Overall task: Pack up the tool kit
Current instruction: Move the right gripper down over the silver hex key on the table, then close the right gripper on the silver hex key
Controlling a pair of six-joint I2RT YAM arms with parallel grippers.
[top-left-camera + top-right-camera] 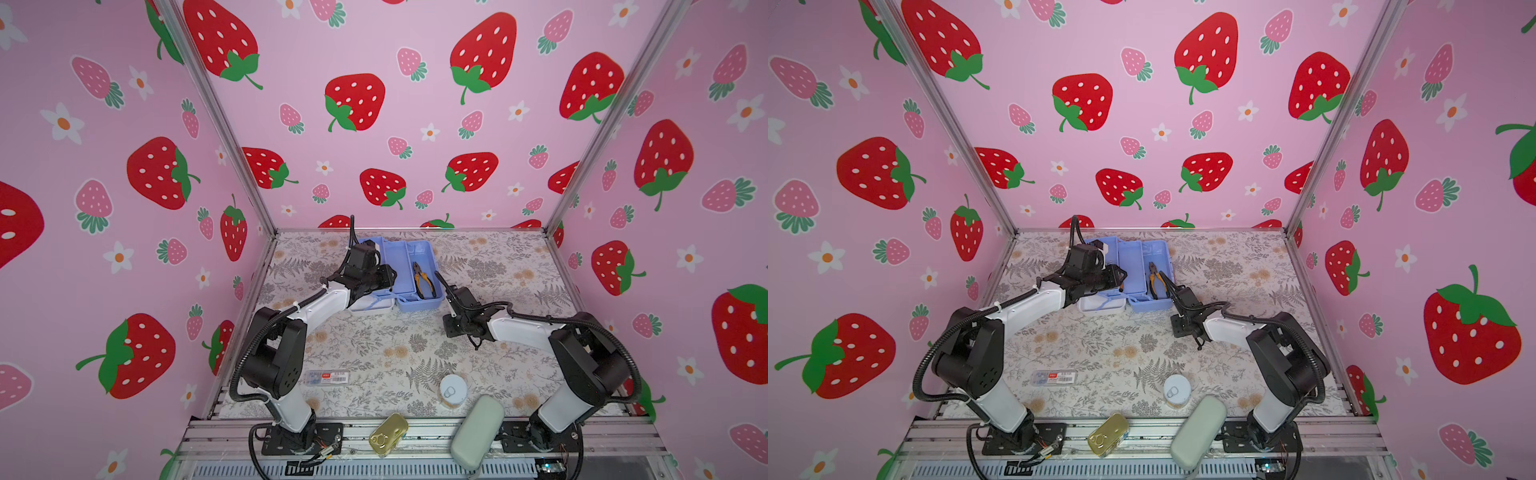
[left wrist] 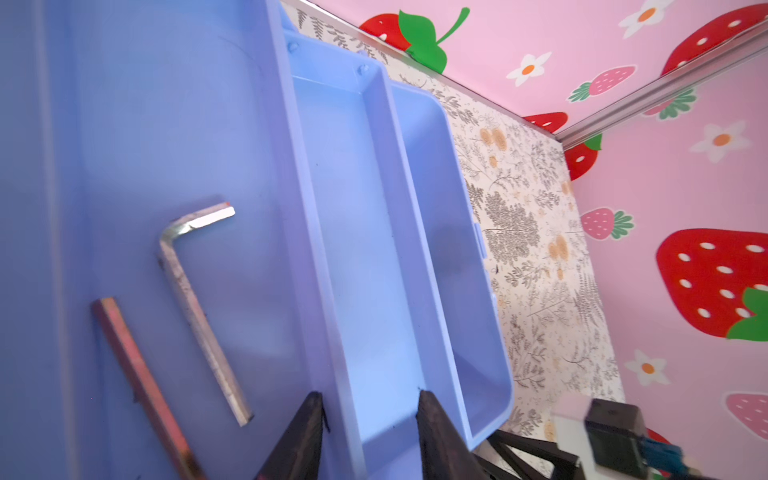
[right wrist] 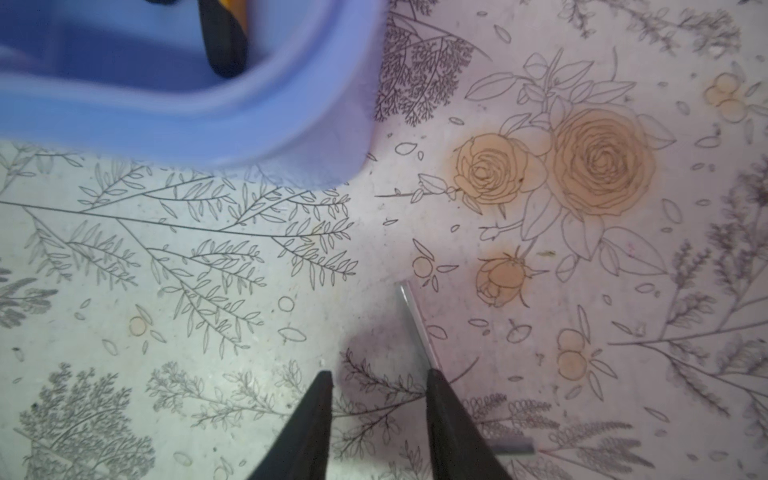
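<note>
In both top views the kit [image 1: 417, 306] lies unfolded by the counter's [image 1: 374, 345] far edge, a little left of its middle. Its lid [image 1: 370, 306] is swung to the left and its trays are spread, so every compartment faces up for loading. Pliers [image 1: 424, 282] lie in its right compartment. The left hand [image 1: 388, 277] reaches over the trays, and the right hand [image 1: 441, 279] sits low just off the kit's near right corner. A clear case [image 1: 328, 377], can [image 1: 453, 390], tin [image 1: 388, 434] and grey case [image 1: 476, 432] sit by the near edge, well apart from the work.

In the left wrist view the left hand [image 2: 368, 395] is half-wide, one finger [image 2: 303, 436] over each long wall of the narrow middle tray [image 2: 353, 249]. We cannot tell whether it pinches the tray or only hovers. A hold there would steady the kit. A hex key [image 2: 199, 299] and a rusty bar [image 2: 137, 374] lie flat in the wide tray [image 2: 124, 145] beside it, and we judge them packed.

In the right wrist view the right hand [image 3: 378, 376] is half-wide with nothing between its fingers, aimed at bare counter just beside the kit's rounded corner. A thin rod [image 3: 413, 324] runs out from behind one finger, outside the gap. We take it for the next piece to pack, and the hand would need to shift sideways to straddle it.
</note>
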